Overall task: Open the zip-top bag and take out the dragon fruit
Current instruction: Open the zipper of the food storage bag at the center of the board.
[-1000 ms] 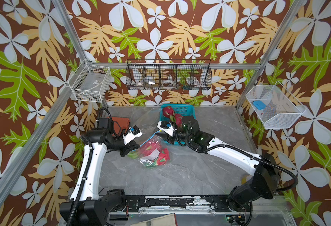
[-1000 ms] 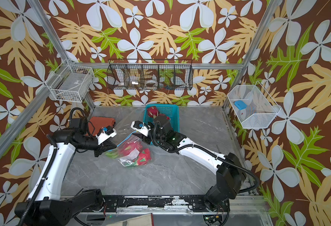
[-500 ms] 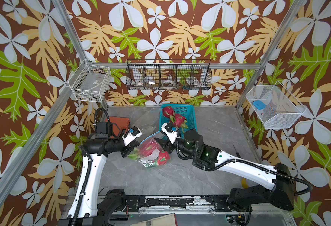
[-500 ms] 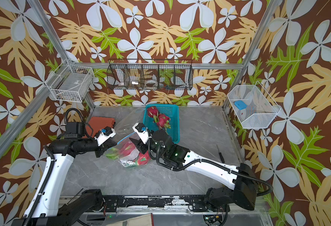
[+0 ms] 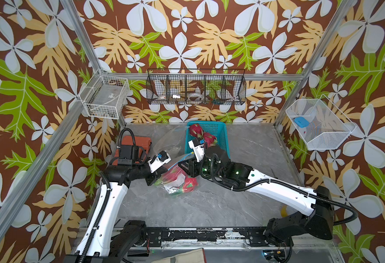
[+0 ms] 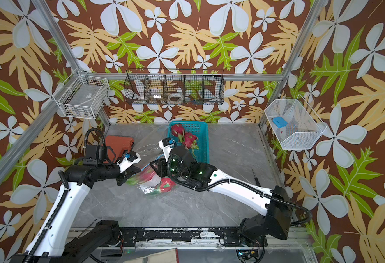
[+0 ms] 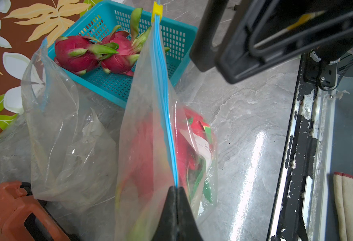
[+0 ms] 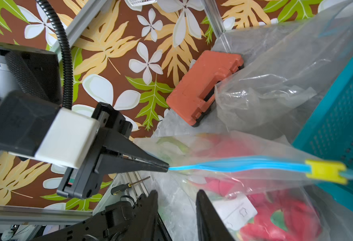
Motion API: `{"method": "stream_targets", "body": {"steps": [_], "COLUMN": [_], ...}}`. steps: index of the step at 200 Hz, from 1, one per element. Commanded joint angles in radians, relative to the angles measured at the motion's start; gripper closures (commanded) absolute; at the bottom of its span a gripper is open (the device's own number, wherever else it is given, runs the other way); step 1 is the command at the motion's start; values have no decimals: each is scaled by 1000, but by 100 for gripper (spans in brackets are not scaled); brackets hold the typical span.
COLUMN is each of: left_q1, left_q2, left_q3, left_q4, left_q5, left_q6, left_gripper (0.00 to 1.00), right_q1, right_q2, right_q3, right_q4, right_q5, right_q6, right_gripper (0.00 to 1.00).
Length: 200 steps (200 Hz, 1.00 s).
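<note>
Dragon fruit [image 5: 196, 130] lay in two places: two in the basket and two more in the zip bag. Floral walls [image 5: 187, 34] shut in the cell on three sides, with wire racks [image 5: 196, 88] hung on them. A grey marble table [image 5: 187, 211] carried the rest. At its far edge stood the teal basket [image 5: 223, 136]. An orange case [image 5: 139, 142] lay far left, and an empty bag [image 5: 166, 142] slumped between them.

The zip bag [image 5: 175, 182] stood nearer, between my grippers. Its zip [image 7: 163, 94] was uppermost and pulled straight, running from my left gripper toward the basket. In the basket the far fruit [image 7: 75, 54] lay on its side, long axis and green tips aimed at its neighbour [image 7: 119, 56], the two touching. The bagged fruit [image 8: 275, 221] showed as red blurs through the film, and I could not tell which way they pointed.

My left gripper [image 7: 176, 188] was clenched on the zip's end. My right gripper [image 8: 176, 196] hung released by the bag, jaws apart with only film behind the gap. The yellow slider [image 8: 325, 171] sat at the zip's other end, by the basket, touched by neither gripper.
</note>
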<state>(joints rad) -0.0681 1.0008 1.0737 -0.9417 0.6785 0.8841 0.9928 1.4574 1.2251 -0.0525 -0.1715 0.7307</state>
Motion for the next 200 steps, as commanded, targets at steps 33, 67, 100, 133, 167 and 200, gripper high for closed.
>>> {"method": "stream_targets", "body": {"steps": [33, 67, 100, 133, 167, 200], "left_q1": [-11, -17, -19, -19, -19, -19], "left_q2": [-8, -15, -4, -3, -7, -20], "left_q3": [-15, -17, -9, 6, 18, 15], "left_q4": [15, 15, 15, 15, 6, 0], "left_q5": [-11, -26, -27, -27, -37, -37], "left_q6": [-11, -12, -7, -15, -13, -13], "left_gripper": [100, 100, 100, 100, 100, 100], "right_q1": [-48, -59, -65, -74, -77, -77], "right_q2": [48, 95, 115, 139, 148, 152], "right_q3": [-84, -67, -75, -77, -85, -81], "right_q4": [143, 278, 322, 336, 361, 340], "right_q5": [-119, -174, -179, -168, -172, -144], "right_q6": [108, 92, 86, 93, 90, 95], "right_gripper": [73, 70, 68, 85, 94, 96]}}
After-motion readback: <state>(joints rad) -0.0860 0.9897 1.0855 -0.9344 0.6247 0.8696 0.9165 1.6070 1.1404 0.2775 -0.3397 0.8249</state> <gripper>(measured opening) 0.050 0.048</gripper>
